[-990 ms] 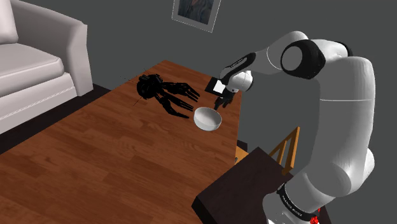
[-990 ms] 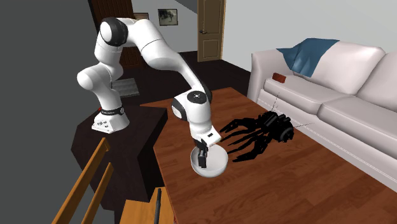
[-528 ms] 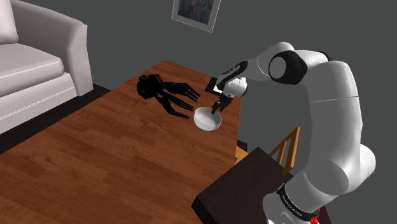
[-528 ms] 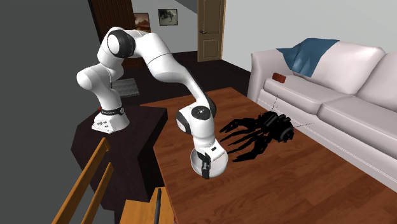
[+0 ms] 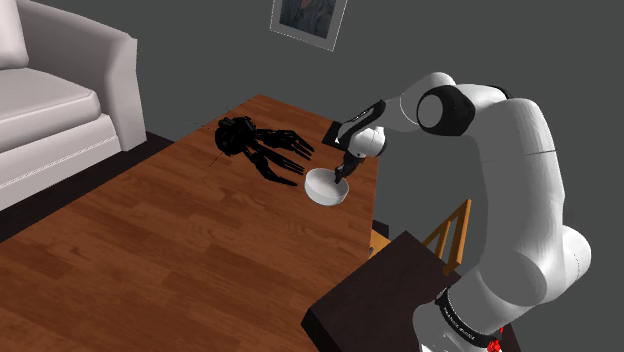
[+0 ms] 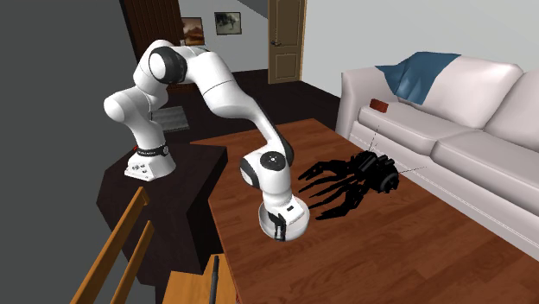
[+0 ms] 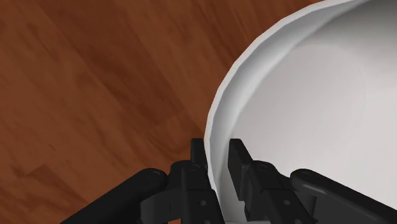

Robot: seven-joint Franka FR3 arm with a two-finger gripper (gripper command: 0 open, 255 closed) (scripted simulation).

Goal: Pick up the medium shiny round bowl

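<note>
Compared with one second earlier, the arm (image 5: 520,150) is sitting lower, and its gripper (image 5: 342,177), then hanging above the white round bowl (image 5: 326,187), is now standing down at the rim; the bowl is lying where it was. Reading the shoulder view from left to right: a pale sofa (image 5: 50,100) is flanking the wooden tabletop (image 5: 180,240); a black spider-shaped figure (image 5: 262,148) is sprawling near the tabletop's far end; just beside it, close to the right-hand edge, the bowl is resting upright; the gripper is reaching down onto the bowl's far-right rim; the dark stand (image 5: 385,290) is closing the row at lower right, with a wooden chair (image 5: 455,232) beside it. In the wrist view the fingers (image 7: 197,156) are straddling the bowl's wall, one outside and one inside. They are standing close together with the rim pinched between them, so the gripper is judged to be clamping the bowl. A rim pinch is presumably being used because the bowl is looking too wide for the jaws to span. The side being taken is the one away from the spider figure, which is keeping the fingers free of its legs. The bowl is appearing to rest on the wood still; the lift is not yet under way.
</note>
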